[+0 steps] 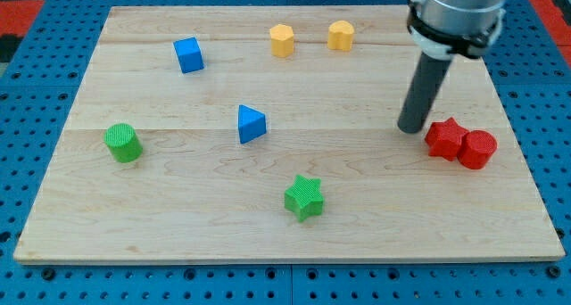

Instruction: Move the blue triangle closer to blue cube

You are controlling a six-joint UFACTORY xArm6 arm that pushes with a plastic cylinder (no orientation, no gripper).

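Note:
The blue triangle (pixel 251 124) lies near the middle of the wooden board (pixel 178 207). The blue cube (pixel 188 54) sits toward the view's top left, apart from the triangle. My tip (pixel 411 127) rests on the board far to the view's right of the blue triangle, just left of the red star (pixel 445 137). It touches neither blue block.
A red cylinder (pixel 477 149) sits against the red star's right side. Two yellow blocks (pixel 282 39) (pixel 340 36) stand near the view's top. A green cylinder (pixel 123 143) is at the left and a green star (pixel 304 197) near the bottom middle.

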